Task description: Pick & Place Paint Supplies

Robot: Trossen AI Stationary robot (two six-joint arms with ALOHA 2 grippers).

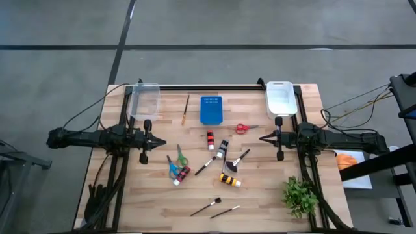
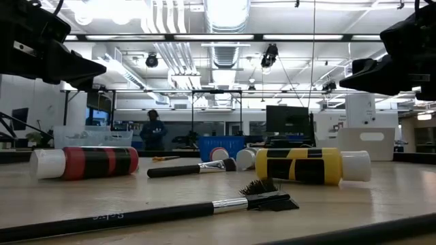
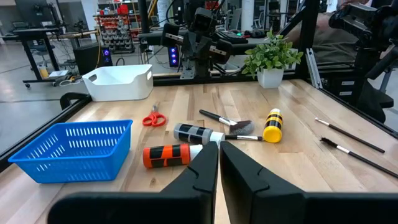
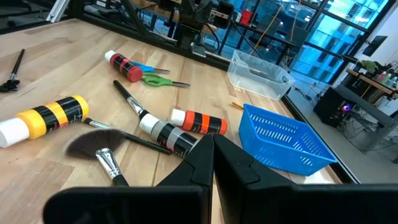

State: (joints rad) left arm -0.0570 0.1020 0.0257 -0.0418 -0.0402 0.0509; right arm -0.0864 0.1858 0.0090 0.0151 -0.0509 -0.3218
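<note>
Paint supplies lie loose on the wooden table between my two arms. An orange bottle (image 1: pixel 210 139), a grey-black bottle (image 1: pixel 223 149) and a fan brush (image 1: pixel 237 160) are in the middle. A yellow bottle (image 1: pixel 229 180) and a red bottle (image 1: pixel 182 175) lie nearer the front. Green scissors (image 1: pixel 181 158) and blue scissors (image 1: pixel 173 168) are beside the red bottle, and red scissors (image 1: pixel 242 128) are toward the right. Two thin dark brushes (image 1: pixel 206 207) lie near the front edge. My left gripper (image 1: pixel 159 143) and right gripper (image 1: pixel 262 137) hover shut at either side, pointing inward and holding nothing.
A blue basket (image 1: pixel 211 109) stands at the far middle, with a wooden-handled brush (image 1: pixel 186 109) to its left. A clear bin (image 1: pixel 144 99) is at the far left and a white bin (image 1: pixel 281 97) at the far right. A green plant (image 1: pixel 299 195) stands at the near right corner.
</note>
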